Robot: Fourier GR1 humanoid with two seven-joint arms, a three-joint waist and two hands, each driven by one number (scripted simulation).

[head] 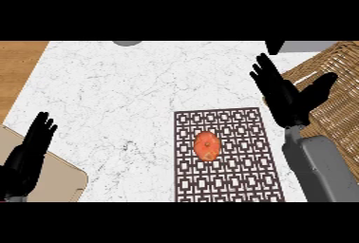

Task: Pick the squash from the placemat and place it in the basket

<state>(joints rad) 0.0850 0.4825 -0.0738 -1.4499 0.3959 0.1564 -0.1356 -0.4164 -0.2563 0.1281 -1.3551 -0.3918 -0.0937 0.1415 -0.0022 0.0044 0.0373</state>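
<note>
The squash (207,146) is seen lying on the patterned placemat (245,185), lower centre of the frame, untouched. The right hand (284,97) is held released, fingers straight, at upper right beside the wicker basket (340,95). The left hand (28,152) is held released at lower left above the beige board.

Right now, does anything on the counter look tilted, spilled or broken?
Nothing stands out. The squash lies whole on the placemat, which sits straight on the counter. The basket is at the right edge. Both hands, left and right, are open.
</note>
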